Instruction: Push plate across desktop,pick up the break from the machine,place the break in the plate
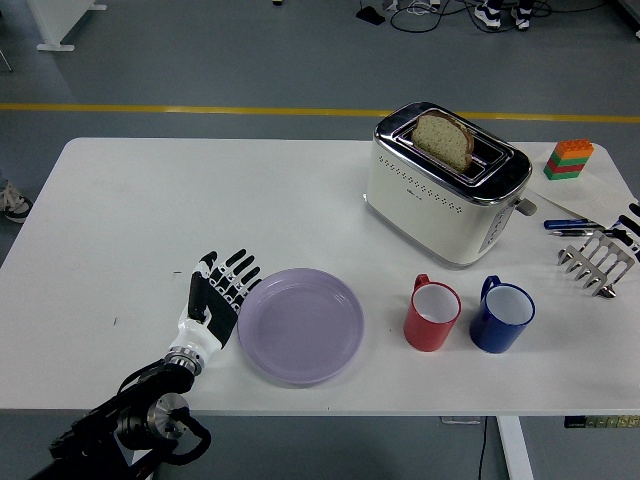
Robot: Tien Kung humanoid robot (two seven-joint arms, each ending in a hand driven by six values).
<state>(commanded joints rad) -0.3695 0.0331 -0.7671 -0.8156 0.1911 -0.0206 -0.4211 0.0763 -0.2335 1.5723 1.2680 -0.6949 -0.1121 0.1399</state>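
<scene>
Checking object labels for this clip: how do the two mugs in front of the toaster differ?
The red mug stands left, nearer the purple plate; the blue mug stands right. The red mug's handle points up-left toward the toaster, as does the blue mug's. The two stand apart, not touching. Both are upright, white inside, look empty and much alike in size.
</scene>
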